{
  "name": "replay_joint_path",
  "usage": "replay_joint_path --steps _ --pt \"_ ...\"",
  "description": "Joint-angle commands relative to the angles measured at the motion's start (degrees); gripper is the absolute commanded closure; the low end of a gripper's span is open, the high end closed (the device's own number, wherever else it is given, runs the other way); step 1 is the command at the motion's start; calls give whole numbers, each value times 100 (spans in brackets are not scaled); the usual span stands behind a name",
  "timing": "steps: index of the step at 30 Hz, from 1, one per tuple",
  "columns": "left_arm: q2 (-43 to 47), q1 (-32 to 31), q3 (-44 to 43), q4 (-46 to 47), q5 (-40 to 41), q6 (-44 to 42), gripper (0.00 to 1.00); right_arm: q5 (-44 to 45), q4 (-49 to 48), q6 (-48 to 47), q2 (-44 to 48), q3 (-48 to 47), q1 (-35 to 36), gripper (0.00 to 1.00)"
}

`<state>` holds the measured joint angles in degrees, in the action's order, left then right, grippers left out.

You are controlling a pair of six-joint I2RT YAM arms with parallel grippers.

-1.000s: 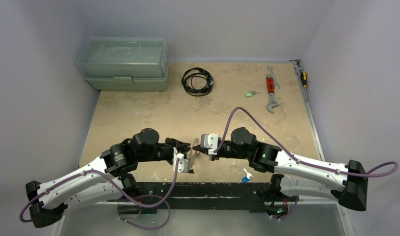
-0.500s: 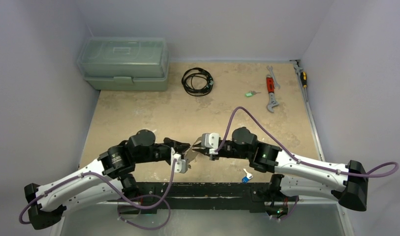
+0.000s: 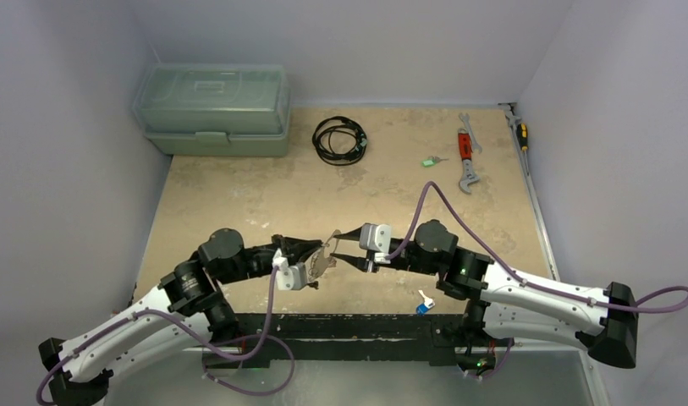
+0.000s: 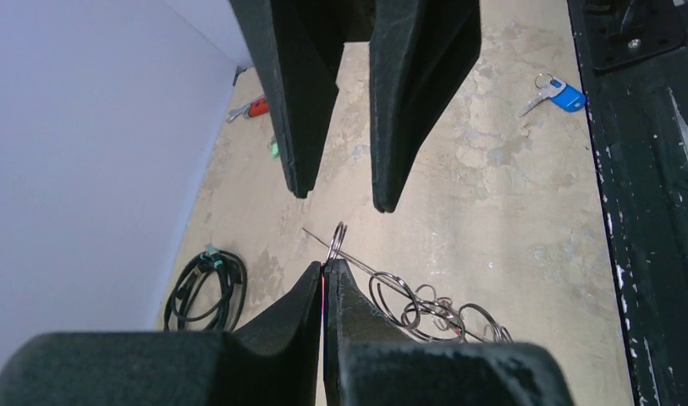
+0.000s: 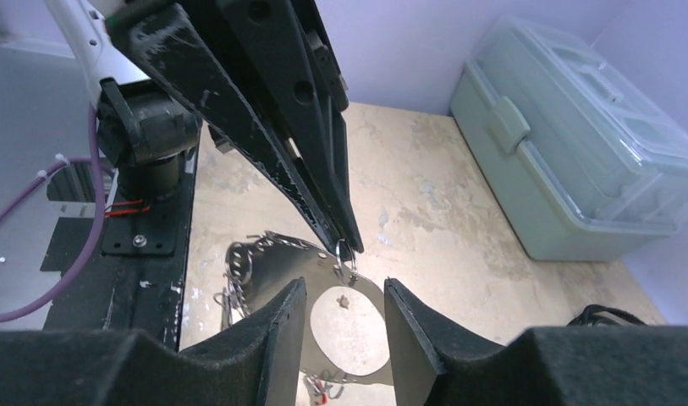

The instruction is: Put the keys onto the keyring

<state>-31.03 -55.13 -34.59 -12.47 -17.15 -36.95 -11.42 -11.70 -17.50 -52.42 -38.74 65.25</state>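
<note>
**Right gripper letting go of the keyring**

The right gripper (image 3: 338, 245) is now standing spread, where a second ago it was pressed together. Its wrist is sitting further right in the top view than before. The left gripper (image 4: 325, 269) is pinching the keyring (image 3: 321, 264) between tightly pressed tips, and its arm is lying lower and further left than earlier. The keyring is hanging just below the centre of the top view, between the two grippers and in line with the gap of the parted right fingers. A blue-headed key (image 3: 422, 303) is lying lower right of it, and a green-headed key (image 3: 431, 161) is lying well apart, upper right.
</note>
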Motion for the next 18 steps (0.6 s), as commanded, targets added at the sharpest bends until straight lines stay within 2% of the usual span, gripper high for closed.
replay_joint_path --steps 1,10,18 --pt "15 322 116 834 -615 566 100 38 -548 53 182 135 40 59" --pt "-179 656 201 1371 -1240 959 100 122 -644 38 57 177 40 62" --pt "-219 675 200 1334 -1461 964 100 368 -664 -21 -150 158 40 64"
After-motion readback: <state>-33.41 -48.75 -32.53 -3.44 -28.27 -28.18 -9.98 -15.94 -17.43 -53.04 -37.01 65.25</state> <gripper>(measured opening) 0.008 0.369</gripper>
